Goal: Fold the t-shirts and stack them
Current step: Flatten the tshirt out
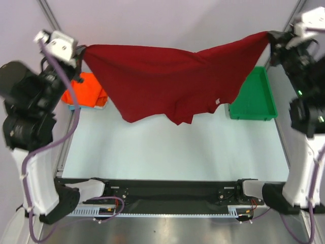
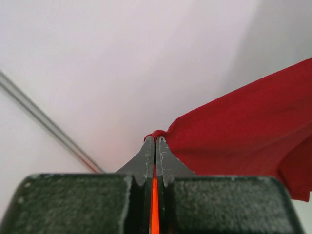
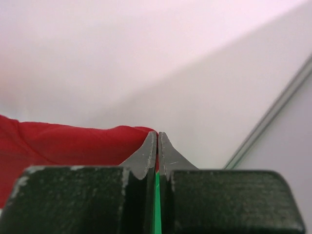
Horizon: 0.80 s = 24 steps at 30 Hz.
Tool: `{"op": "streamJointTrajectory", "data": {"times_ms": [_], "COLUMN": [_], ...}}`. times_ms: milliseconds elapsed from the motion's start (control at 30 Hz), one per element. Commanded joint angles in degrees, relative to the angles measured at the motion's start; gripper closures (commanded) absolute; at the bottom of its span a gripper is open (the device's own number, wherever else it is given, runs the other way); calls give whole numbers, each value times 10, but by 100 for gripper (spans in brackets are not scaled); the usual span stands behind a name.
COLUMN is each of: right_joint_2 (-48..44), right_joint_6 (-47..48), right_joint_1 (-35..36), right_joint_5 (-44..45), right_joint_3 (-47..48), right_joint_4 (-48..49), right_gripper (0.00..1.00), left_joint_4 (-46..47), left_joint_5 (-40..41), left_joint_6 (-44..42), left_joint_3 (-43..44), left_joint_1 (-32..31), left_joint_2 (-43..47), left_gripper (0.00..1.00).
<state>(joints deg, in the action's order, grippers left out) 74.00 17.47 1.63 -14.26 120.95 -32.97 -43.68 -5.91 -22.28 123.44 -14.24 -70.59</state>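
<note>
Above the pale counter (image 1: 172, 152), one maroon t-shirt (image 1: 167, 81) hangs stretched in mid-air, its hem sagging in the middle. Behind it sit one orange t-shirt (image 1: 86, 91) on the left, with one teal edge (image 1: 72, 107) showing under it, and one green tray (image 1: 254, 96) on the right. Farthest back are two tools: the left tool (image 1: 81, 51) and right tool (image 1: 271, 38) each pinch a shirt corner, jaws pressed together. The best approach is probably to lower both evenly, hem first, with the cloth taut.

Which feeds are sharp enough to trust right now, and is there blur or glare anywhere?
Top external: the maroon shirt is sharp, the left arm looks smeared, the metal strip at the near edge glares. Left wrist: cloth weave reads clearly at the left gripper; its base is soft. Right wrist: right gripper tips crisp, base soft, pinkish cast on the wall.
</note>
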Motion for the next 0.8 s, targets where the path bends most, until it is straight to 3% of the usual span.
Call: {"op": "streamJointTrajectory", "data": {"times_ms": [0, 267, 533, 767], "right_joint_2": [-79, -164, -100, -98], "right_joint_6": [41, 67, 56, 66], "right_joint_1": [0, -7, -34, -51], "right_joint_5": [25, 40, 28, 5], "right_joint_3": [7, 63, 206, 76], "right_joint_4": [1, -25, 31, 92], "right_gripper": [100, 100, 100, 100], "left_joint_4": [-21, -32, -37, -51], "left_joint_5": [21, 27, 49, 47], "left_joint_6": [-41, -54, -93, -113], "left_joint_3": [-6, 5, 86, -4], "left_joint_1": [-3, 0, 4, 4], "left_joint_2": [44, 138, 125, 123], "left_gripper": [100, 100, 100, 99]}}
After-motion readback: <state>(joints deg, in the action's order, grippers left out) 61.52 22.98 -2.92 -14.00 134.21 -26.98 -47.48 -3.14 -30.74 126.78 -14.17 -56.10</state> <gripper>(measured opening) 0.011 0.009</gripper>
